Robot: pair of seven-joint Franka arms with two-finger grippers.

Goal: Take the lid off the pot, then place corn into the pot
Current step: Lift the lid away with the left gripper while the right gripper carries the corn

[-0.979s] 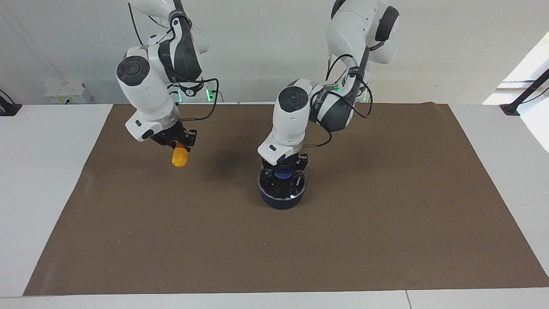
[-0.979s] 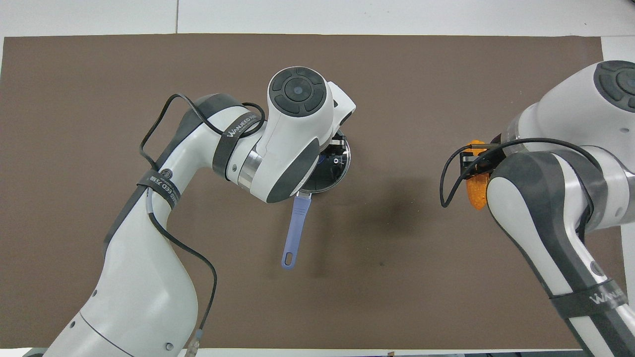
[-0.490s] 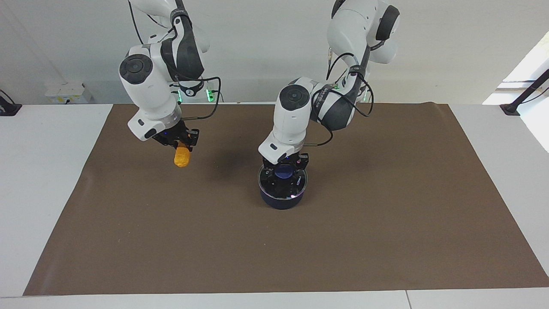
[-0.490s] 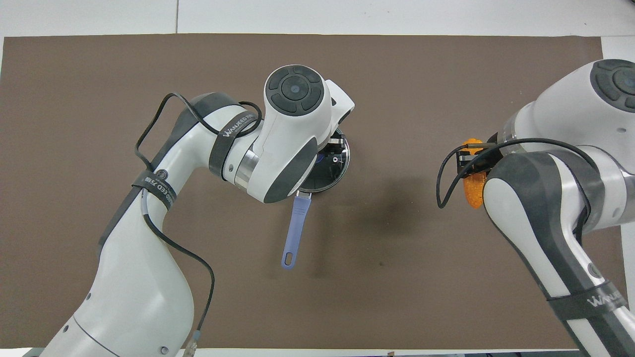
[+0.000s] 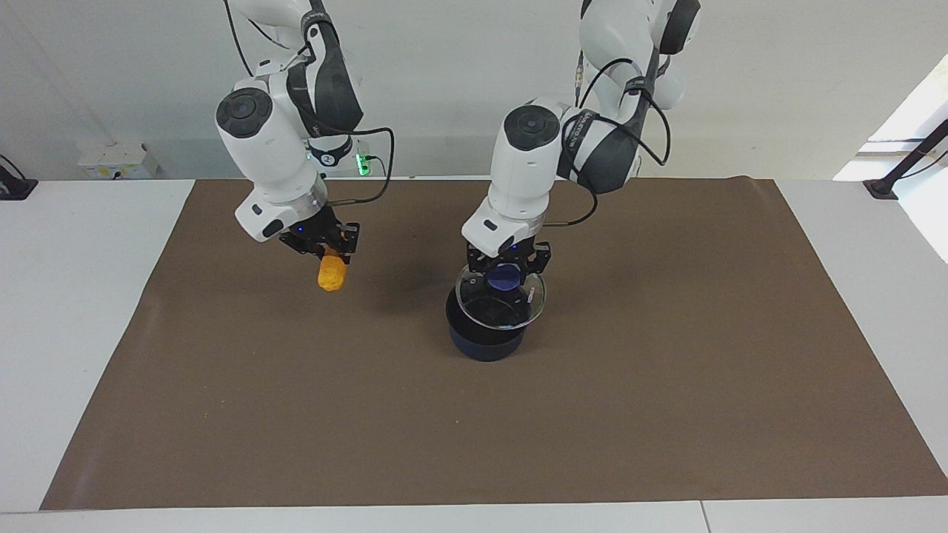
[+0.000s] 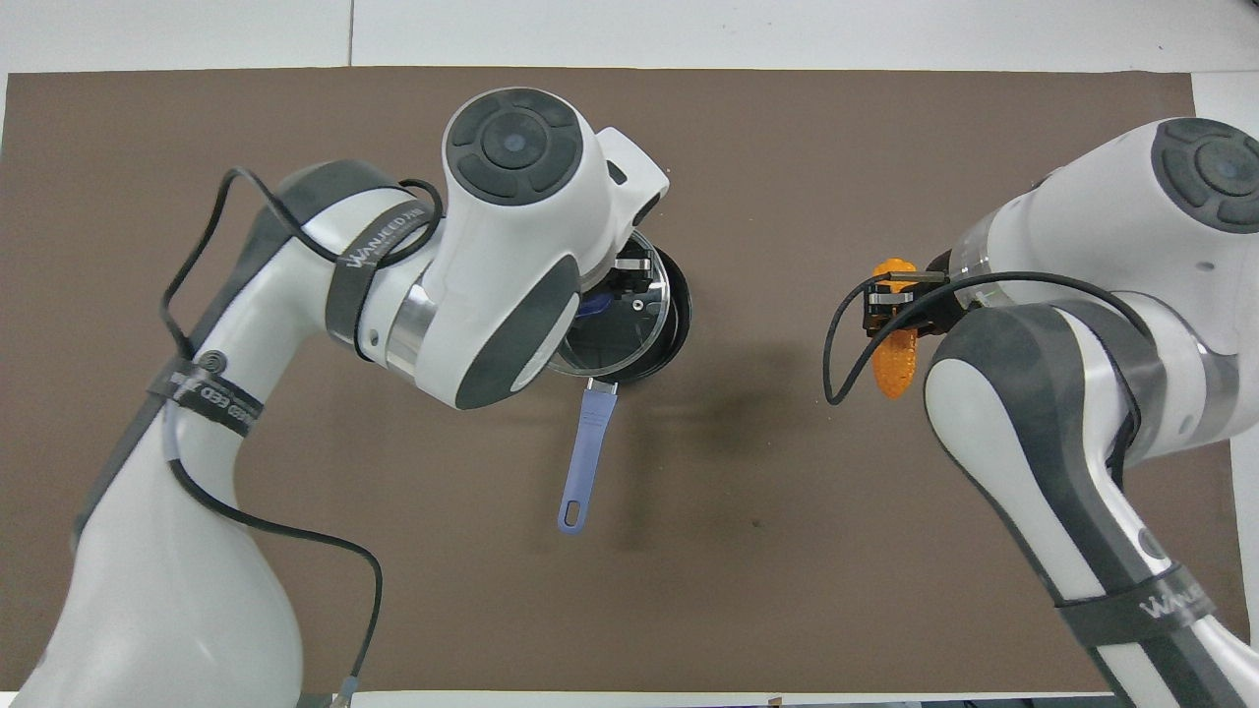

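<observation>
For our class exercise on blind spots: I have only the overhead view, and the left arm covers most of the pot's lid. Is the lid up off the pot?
Observer: Yes. In the facing view the lid is raised and tilted over the pot, not seated on its rim.
Operator: What grips it?
Observer: The left hand is shut on the blue knob at the lid's centre.
Operator: Is the corn lying on the mat?
Observer: No. The corn is held roughly level in the shut right hand, above the brown mat and apart from it.
</observation>
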